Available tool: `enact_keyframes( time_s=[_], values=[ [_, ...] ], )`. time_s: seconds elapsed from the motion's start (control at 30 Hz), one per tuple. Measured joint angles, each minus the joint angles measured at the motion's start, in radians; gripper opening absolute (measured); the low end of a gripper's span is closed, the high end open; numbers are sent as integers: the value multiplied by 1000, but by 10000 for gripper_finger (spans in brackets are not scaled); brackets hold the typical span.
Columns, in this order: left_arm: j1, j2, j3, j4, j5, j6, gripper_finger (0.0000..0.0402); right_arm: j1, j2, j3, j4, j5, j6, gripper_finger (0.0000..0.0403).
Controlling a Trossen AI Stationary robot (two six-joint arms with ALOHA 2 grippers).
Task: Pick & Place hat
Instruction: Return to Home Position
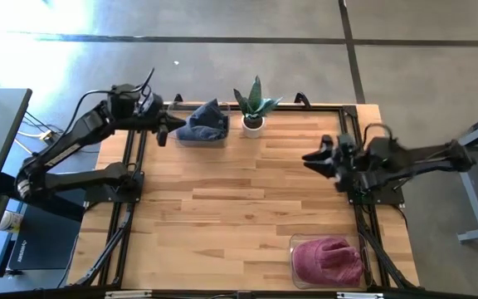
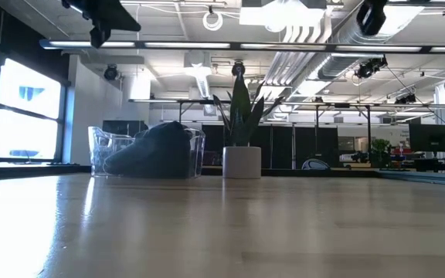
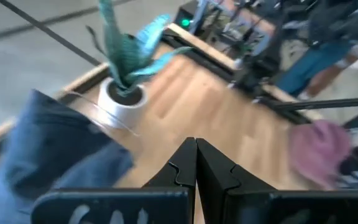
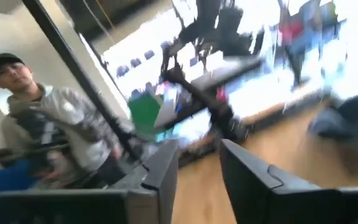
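Since blue cap (image 1: 206,124) and red cap (image 1: 329,259) lie binned, left gripper (image 1: 162,133) hangs empty, fingers (image 3: 184,171) together; right gripper (image 1: 308,158), fingers narrowly parted.

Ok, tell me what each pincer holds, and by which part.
Nothing. The left pincer is shut and empty near the clear bin of blue caps; the right pincer is open and empty.

Raised left end effector (image 1: 163,133), its fingers pressed together, raised right end effector (image 1: 309,158), its fingers standing apart
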Motion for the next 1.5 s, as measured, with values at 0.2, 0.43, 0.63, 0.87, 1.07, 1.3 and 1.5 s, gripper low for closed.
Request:
enact_keyframes(
  time_s=[0.2,0.43,0.63,0.87,1.07,1.3,1.5],
  values=[
    [-99,-21,0,-24,-1,-149,0,-165,-16,-394,595,-109,-109,30],
    [-171,-20,-1,-75,-4,-309,0,-348,-17,-574,857,-331,-74,19],
    [-251,-20,-1,-90,-127,-340,0,-382,-17,-589,762,-368,-124,6],
    [-368,-44,-1,-97,-282,-331,0,-324,-68,-589,464,-307,-184,3],
    [-438,-107,-1,-147,-390,-327,0,-323,-101,-590,379,-243,-205,3],
    [-460,-203,-1,-171,-465,-326,0,-323,-101,-590,372,-207,-129,4],
    [-459,-237,-1,-174,-472,-262,0,-323,-101,-590,372,-207,-127,14]
  ],
)
